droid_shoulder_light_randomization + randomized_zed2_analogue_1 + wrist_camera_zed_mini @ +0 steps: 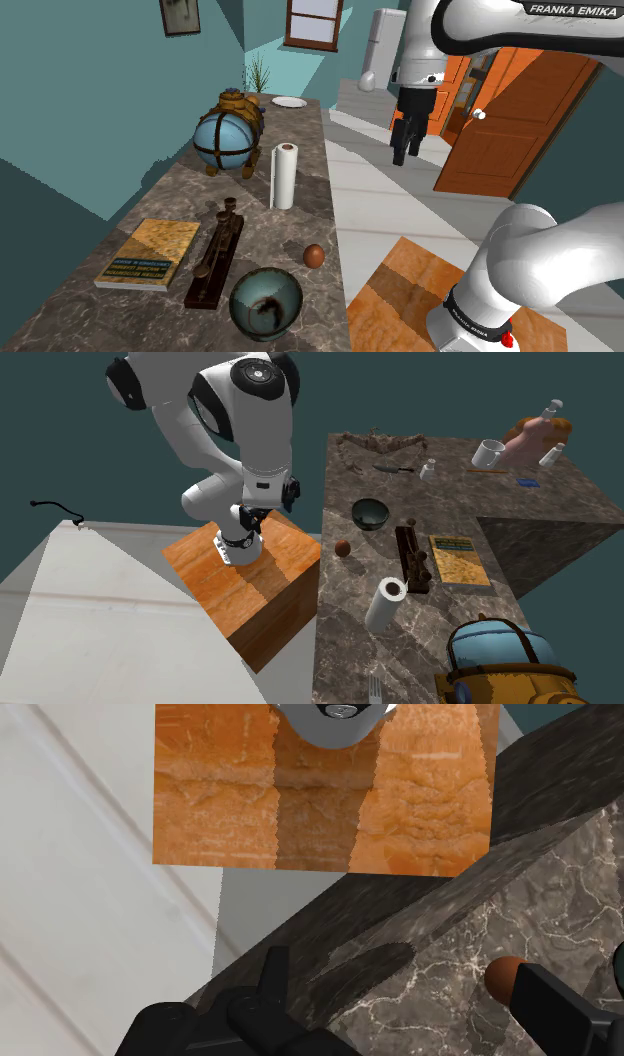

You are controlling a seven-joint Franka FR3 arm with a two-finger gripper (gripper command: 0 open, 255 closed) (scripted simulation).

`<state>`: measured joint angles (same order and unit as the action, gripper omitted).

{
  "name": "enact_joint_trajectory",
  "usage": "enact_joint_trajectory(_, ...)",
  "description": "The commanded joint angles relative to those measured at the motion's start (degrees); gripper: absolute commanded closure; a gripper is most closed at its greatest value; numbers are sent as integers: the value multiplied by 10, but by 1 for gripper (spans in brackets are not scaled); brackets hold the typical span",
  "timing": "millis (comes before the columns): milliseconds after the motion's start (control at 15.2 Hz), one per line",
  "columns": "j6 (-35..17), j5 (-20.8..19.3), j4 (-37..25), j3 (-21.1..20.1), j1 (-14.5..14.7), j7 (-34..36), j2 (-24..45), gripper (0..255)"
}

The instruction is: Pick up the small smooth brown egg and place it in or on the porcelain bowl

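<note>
The small brown egg (pixel 314 256) lies on the dark marble counter (pixel 176 196) near its edge toward the stand, just beyond the teal-glazed bowl (pixel 266 303), which stands at the counter's near end. In the second exterior view the egg (pixel 342 548) lies a short way from the bowl (pixel 371 512). My black gripper (pixel 405 150) hangs high in the air off the counter's edge, at the shoulder view's right, over the pale floor. In the wrist view the gripper (pixel 400 976) is open with nothing between its fingers, and the egg (pixel 503 977) shows beside one fingertip, far below.
On the counter stand a white paper roll (pixel 284 176), a long wooden-based brass device (pixel 215 255), a book (pixel 150 252) and a blue strapped globe-shaped vessel (pixel 228 138). A white plate (pixel 289 102) lies at the far end. The wooden stand (pixel 415 285) sits beside the counter; an orange door (pixel 520 120) stands behind.
</note>
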<state>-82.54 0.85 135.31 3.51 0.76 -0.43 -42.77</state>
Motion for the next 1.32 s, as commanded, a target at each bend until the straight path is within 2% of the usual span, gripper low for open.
enact_joint_trajectory(0, 0, 0, 0, 0, 0, 0, 0, 0)
enact_joint_trajectory(594, -149, 40, 76, -108, 39, 96, 51, 0)
enact_joint_trajectory(924, -236, 49, 90, -170, 56, 153, 115, 0)
enact_joint_trajectory(1254, -320, 37, 82, -230, 64, 219, 203, 0)
